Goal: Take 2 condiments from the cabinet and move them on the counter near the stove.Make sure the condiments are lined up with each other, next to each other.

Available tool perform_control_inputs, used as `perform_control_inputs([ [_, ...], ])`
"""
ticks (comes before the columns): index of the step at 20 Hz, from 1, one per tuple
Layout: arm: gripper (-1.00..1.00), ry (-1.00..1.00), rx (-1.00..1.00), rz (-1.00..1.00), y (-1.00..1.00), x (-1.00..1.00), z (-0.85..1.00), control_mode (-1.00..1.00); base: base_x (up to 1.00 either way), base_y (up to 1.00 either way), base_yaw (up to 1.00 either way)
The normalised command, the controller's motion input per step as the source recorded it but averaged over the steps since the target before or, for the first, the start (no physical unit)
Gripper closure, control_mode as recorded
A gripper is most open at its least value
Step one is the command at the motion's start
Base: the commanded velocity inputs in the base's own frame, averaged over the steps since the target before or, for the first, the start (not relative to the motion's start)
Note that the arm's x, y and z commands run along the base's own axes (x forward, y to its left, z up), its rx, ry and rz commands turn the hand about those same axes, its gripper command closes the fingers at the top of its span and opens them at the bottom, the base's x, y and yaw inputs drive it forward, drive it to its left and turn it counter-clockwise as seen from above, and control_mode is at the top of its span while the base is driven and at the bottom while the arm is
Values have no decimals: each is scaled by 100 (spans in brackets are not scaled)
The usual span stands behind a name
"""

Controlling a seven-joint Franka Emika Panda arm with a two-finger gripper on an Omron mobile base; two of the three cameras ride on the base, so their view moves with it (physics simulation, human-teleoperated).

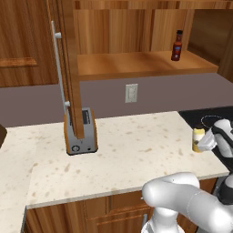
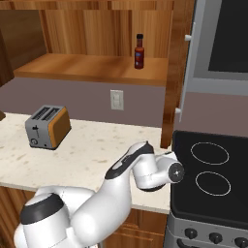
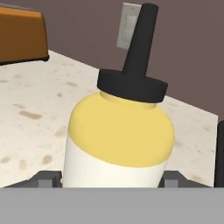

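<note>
A: Progress check. Yellow squeeze bottle (image 3: 118, 131) stands upright on the desk (image 1: 113, 150), close to the stove (image 2: 213, 169) edge. Reads as the first condiment delivered, or very nearly.

B: And the pincer (image 3: 111, 180)?

A: Hand view has the bottle sitting squarely between the two fingertips (image 3: 48, 179), one on each side of its white base. Whether the pads press it or stand just clear, cannot tell; the contact line is cut off at the bottom. In the left base view the hand sits just beside the bottle at the right desk edge.

B: Second condiment?

A: Dark red sauce bottle (image 1: 176, 45) is up on the cabinet (image 1: 145, 63) shelf, upright, toward the right end, well apart from the hand. Untouched, by the look of it. So roughly half done: one down, one to fetch, then the pair must stand side by side in line.

B: Clutter?

A: Toaster (image 1: 81, 132) on the desk, well left of the work spot. The open cabinet door (image 1: 68, 68) with its long silver handle hangs down in front of the toaster. Wall outlet (image 1: 131, 93) behind. My guess: nothing blocks the reach to the shelf; the risk is knocking the yellow bottle over when backing away.
</note>
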Motion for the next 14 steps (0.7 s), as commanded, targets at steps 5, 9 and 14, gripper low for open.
perform_control_inputs([
  [5, 100, 0, 0, 0, 0, 4, -12, -100, 0, 0, 0],
  [9, 100, 0, 0, 0, 0, 3, -14, -100, 0, 0, 0],
  [14, 100, 0, 0, 0, 0, 0, -12, -100, 0, 0, 0],
])
